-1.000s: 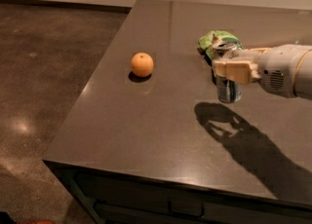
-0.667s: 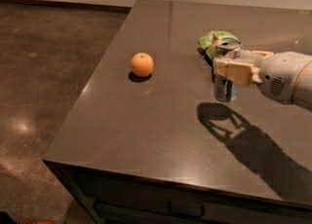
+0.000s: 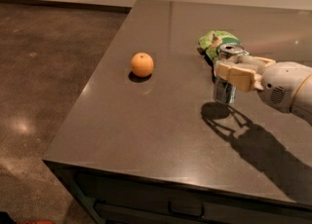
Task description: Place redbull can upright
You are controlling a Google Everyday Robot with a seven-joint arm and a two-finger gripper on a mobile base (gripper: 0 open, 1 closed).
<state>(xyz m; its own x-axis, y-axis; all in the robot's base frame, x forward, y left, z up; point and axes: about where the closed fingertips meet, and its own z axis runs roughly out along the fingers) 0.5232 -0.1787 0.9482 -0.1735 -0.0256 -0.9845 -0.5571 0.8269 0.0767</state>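
An orange (image 3: 142, 65) sits alone toward the left of the dark surface (image 3: 146, 130), well apart from the work. Right of it, near the far side, lies a crumpled green bag (image 3: 216, 40). Just in front of the bag the can (image 3: 224, 93) hangs upright, silver top up. The gripper (image 3: 228, 73) reaches in from the right, its jaws closed on the can's middle. The can's shadow (image 3: 216, 111) falls slightly apart from its base, so it seems held just off the surface. This is probably so it can be lowered flat onto its base, away from bag and orange.
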